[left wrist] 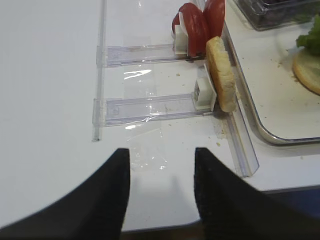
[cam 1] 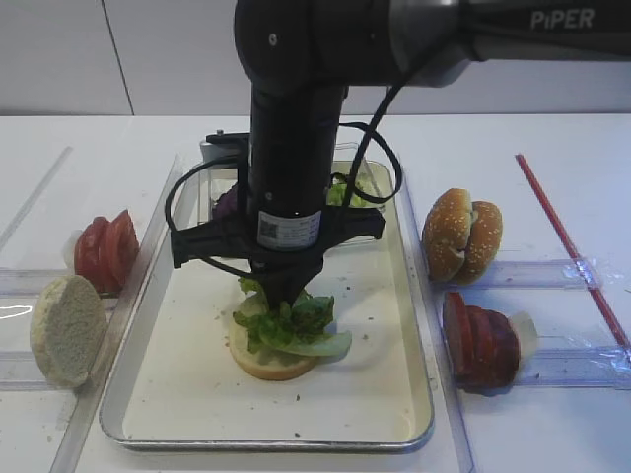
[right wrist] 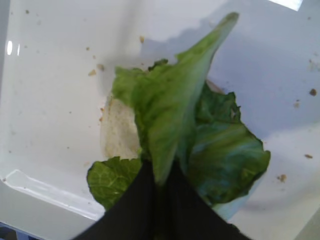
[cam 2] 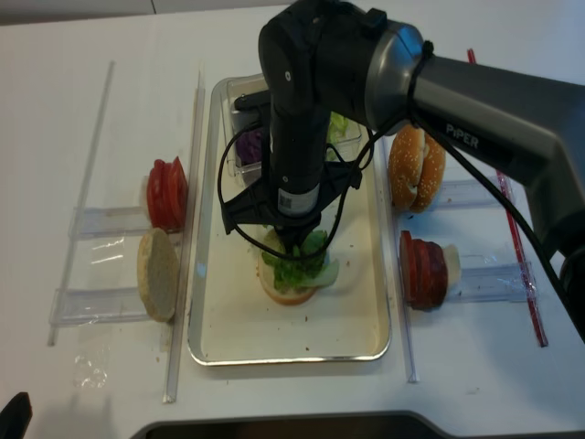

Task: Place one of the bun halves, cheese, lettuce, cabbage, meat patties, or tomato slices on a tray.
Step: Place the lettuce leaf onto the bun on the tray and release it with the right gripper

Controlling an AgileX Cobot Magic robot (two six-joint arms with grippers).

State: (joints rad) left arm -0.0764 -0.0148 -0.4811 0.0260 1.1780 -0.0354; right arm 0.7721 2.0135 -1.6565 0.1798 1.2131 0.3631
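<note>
The lettuce lies on a bun half in the middle of the tray, pinched in the closed right gripper. Better to open slowly, then lift straight. The left gripper is open, empty.

White tabletop under bright, even light

A glossy white table fills the views, and a pale grey panelled wall with thin vertical seams rises behind it. Clear plastic rails lie on the surface, catching glints of overhead light. A red strip runs diagonally at right.
</note>
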